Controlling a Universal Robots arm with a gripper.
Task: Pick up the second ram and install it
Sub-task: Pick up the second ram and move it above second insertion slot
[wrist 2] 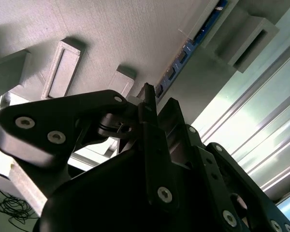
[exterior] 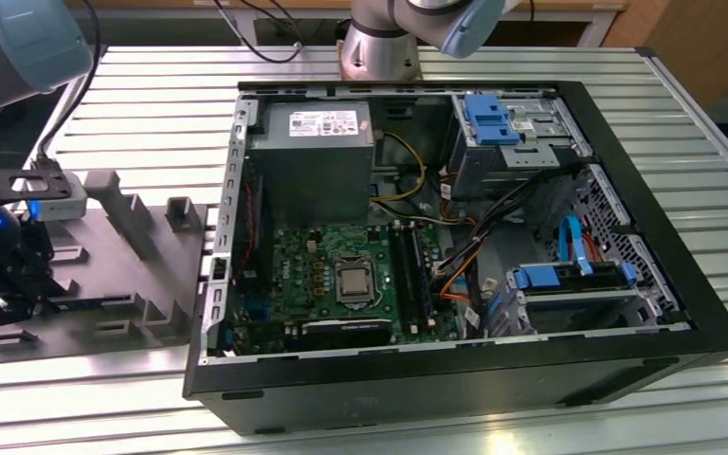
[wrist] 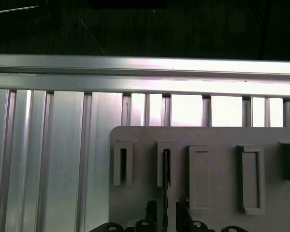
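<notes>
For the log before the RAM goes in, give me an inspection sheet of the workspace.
Surface: slatted metal table, grey fixture on it.
Job's things: ram on edge in a fixture slot; PC case open, on the table.
Clutter: nothing seen.
Gripper: open over the fixture, straddling the ram.
Cables: wires inside the case.
Surroundings: wooden furniture beyond the table.

Exterior view high, oblique, both wrist views close (sharing fixture plate (wrist: 217,140) (wrist 2: 111,38))

On the slatted metal surface (exterior: 149,85), an open computer case (exterior: 440,389) is set mid-frame, a grey plate (exterior: 99,275) at left.
</notes>
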